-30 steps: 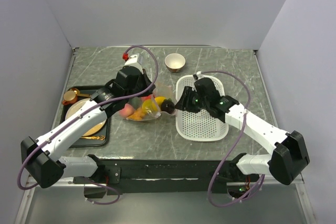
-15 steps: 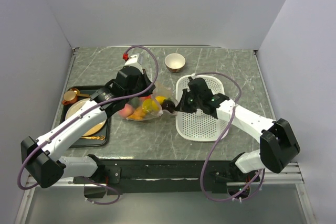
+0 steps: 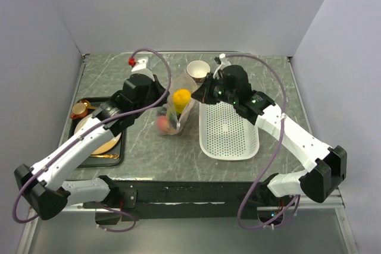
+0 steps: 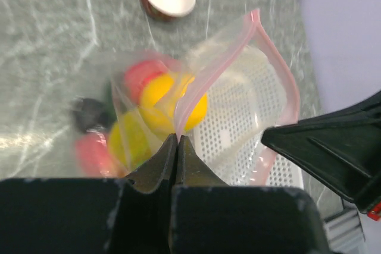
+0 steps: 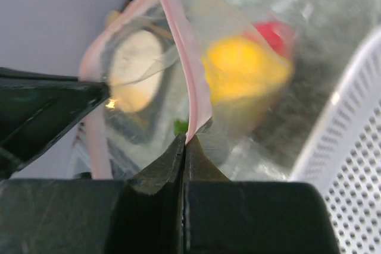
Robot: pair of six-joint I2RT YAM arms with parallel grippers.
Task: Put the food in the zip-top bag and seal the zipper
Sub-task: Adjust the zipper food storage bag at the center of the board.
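Top external: one clear bag (image 3: 176,113) hangs upright just left of the basket (image 3: 229,142), by its far-left corner, held up between two grippers. Left gripper (image 3: 163,100) is on the bag's side away from the basket. Right gripper (image 3: 200,93) is on the side toward the basket. Food (image 3: 180,97) is inside the bag, a yellow piece on top and a pink one low.

Left wrist: jaws pinched closed on the pink zipper (image 4: 280,81) edge. The strip loops open, so the mouth is unsealed. Five pieces counted through the plastic: red, yellow, yellow-green, pink, dark. They are blurred, so the count is rough.

Right wrist: jaws clamped tight on the zipper's other lip, yellow and red pieces just behind it.

One basket, nothing visible in it. One bowl (image 3: 198,70) beyond the basket's far-left corner. One dark tray (image 3: 116,156) with gold dishes well left of the basket; dish count unclear.
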